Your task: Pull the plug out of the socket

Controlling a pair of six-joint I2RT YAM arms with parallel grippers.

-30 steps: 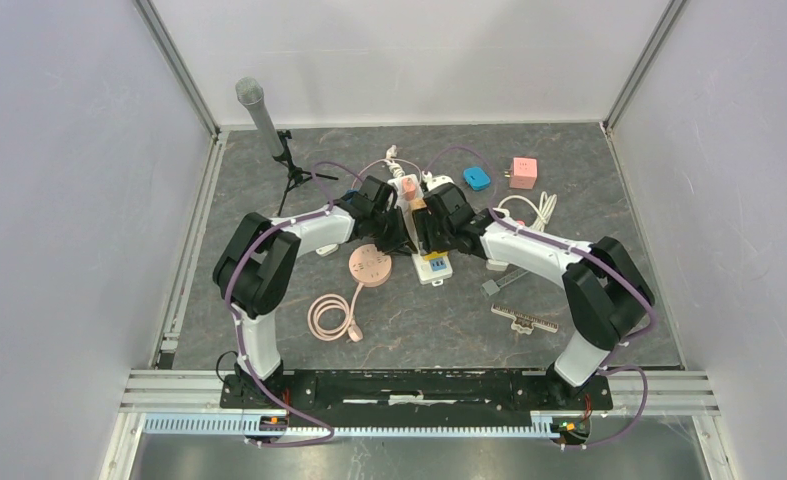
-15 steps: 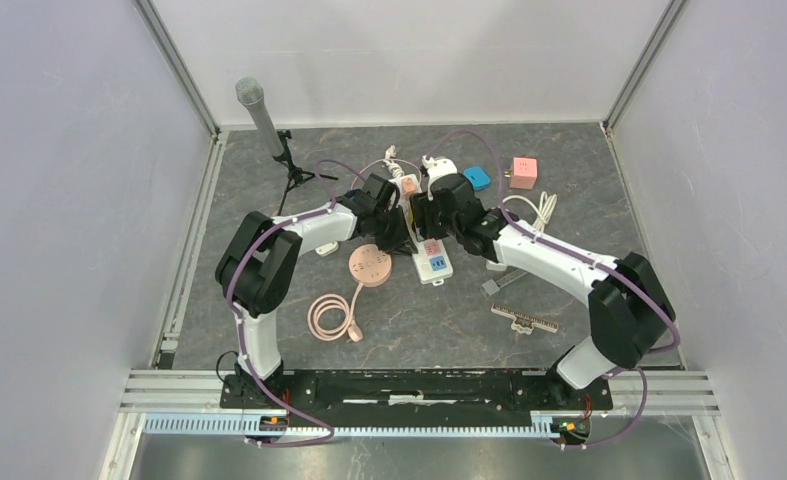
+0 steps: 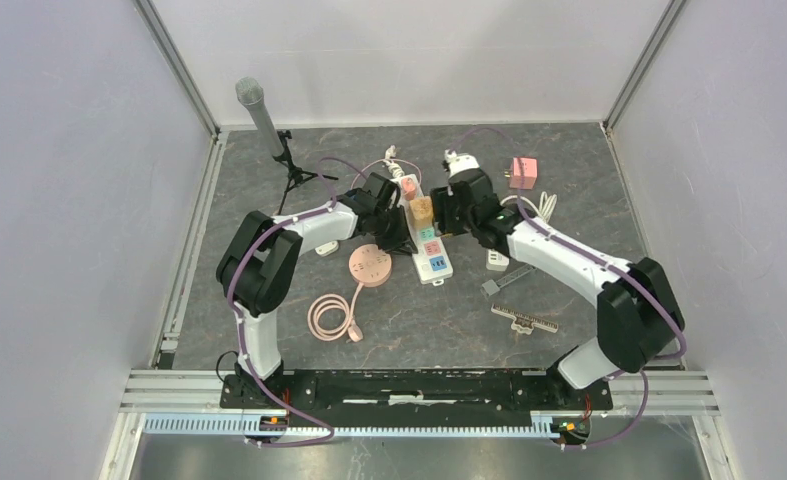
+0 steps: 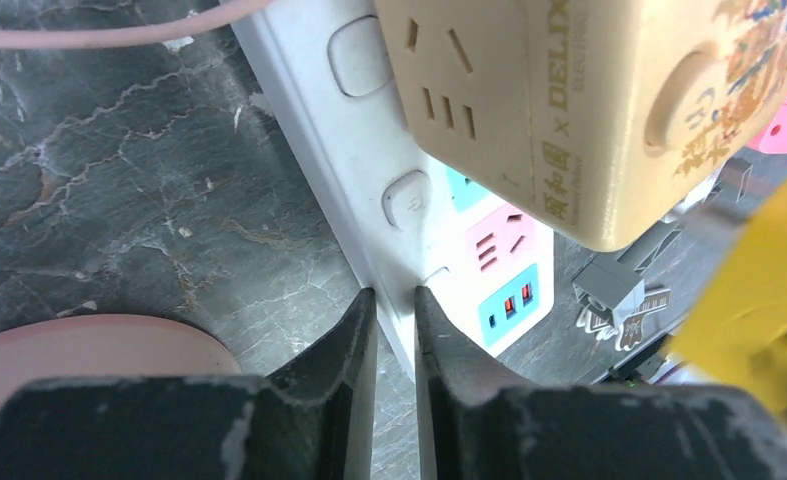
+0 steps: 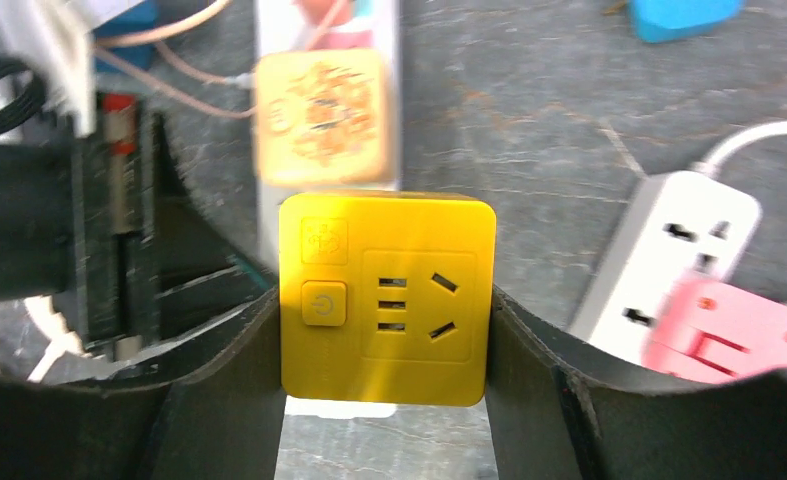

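On the dark grey marbled tabletop [image 3: 419, 320] we see a white power strip with coloured sockets [image 3: 435, 262], a round pink socket disc [image 3: 369, 265] just beside it, a pink cube adapter [image 3: 523, 172] and a grey microphone on a black tripod [image 3: 291, 172].

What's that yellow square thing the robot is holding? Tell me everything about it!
The yellow plug cube looks like smooth plastic with rounded corners. Its face shows a power button, a small emblem above it, and slots for two-pin and three-pin plugs. The right tool squeezes it by both sides between black fingers, apart from the white power strip.
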